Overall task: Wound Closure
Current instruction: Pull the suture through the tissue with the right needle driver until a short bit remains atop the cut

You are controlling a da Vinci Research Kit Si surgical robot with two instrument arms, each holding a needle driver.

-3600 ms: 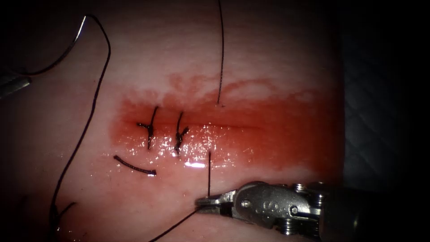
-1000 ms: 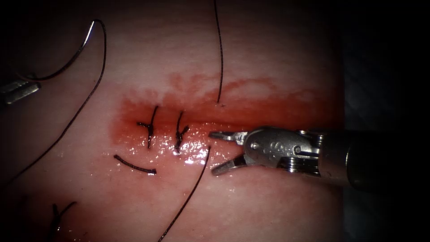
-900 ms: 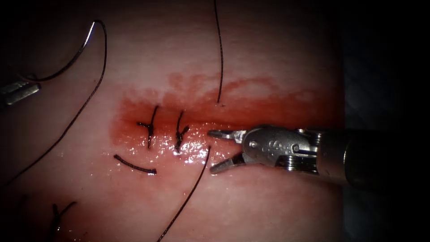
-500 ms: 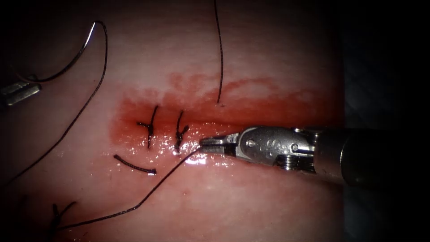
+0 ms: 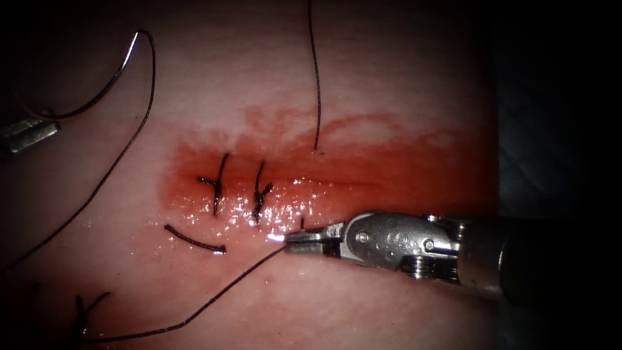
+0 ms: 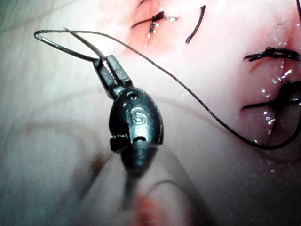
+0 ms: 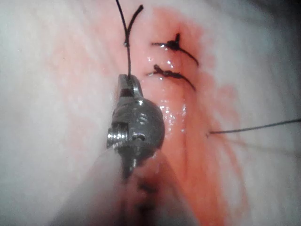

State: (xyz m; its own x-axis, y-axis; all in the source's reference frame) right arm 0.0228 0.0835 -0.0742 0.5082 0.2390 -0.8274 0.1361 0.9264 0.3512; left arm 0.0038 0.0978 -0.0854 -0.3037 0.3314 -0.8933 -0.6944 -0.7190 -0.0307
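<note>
At the far left of the endoscope view the left hand (image 5: 31,133) sits at the tissue's dim edge, well away from the cut. Its jaws are clamped on the needle (image 5: 103,83) partway along its curve. The arc rises up and to the right from there, free of the tissue (image 5: 402,65), with its bright blunt end uppermost. The left wrist view shows the same grip: the left hand (image 6: 109,70) pinches the curve partway along and the rest of the needle (image 6: 56,42) lies out over pale tissue.

The thread (image 5: 116,168) leaves the needle's top, falls down the left side and runs along the lower edge. It then climbs to the right hand (image 5: 303,238).

Two finished stitches (image 5: 219,185) cross the cut (image 5: 337,183), and a loose cut end (image 5: 194,241) lies just below them. A further strand enters the tissue above the cut, right of the stitches.

The right hand lies just below the cut, beside the second stitch, jaws closed on the thread where it leaves the tissue. Open pale tissue spreads above the red fluid (image 5: 414,162). The tissue's right edge falls off into dark.
</note>
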